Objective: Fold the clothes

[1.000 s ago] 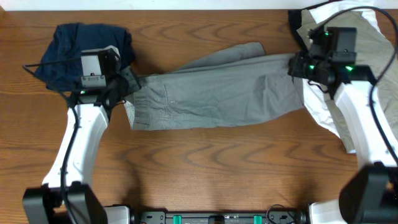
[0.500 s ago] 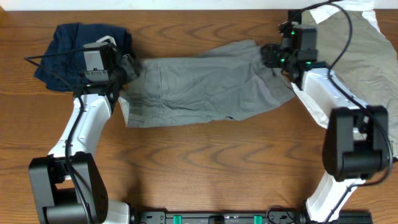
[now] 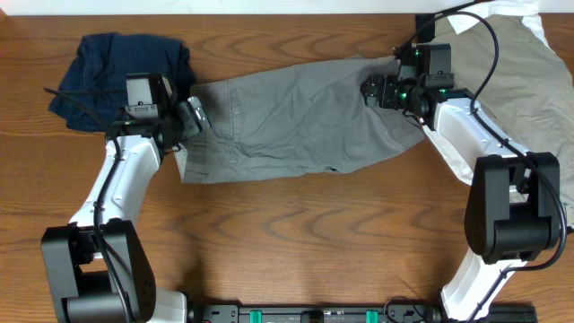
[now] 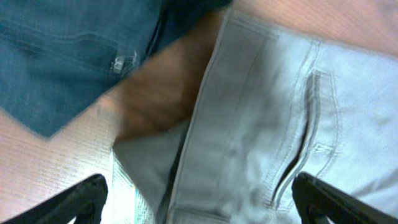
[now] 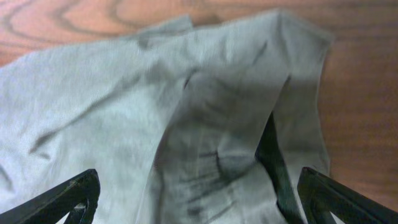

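Now the left end effector [image 3: 195,117] and right end effector [image 3: 369,90] gape empty over the grey shorts [image 3: 296,126], the right having slid leftward, grey cloth below both.

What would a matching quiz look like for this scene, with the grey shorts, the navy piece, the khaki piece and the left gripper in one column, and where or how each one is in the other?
Column one:
1. grey shorts
2. navy garment
3. khaki garment
4. left gripper

Column two:
A. open, over the waistband end of the shorts
B. top left of the overhead view
C. spread across the middle of the overhead view
D. top right of the overhead view

Pairs: 1-C, 2-B, 3-D, 4-A
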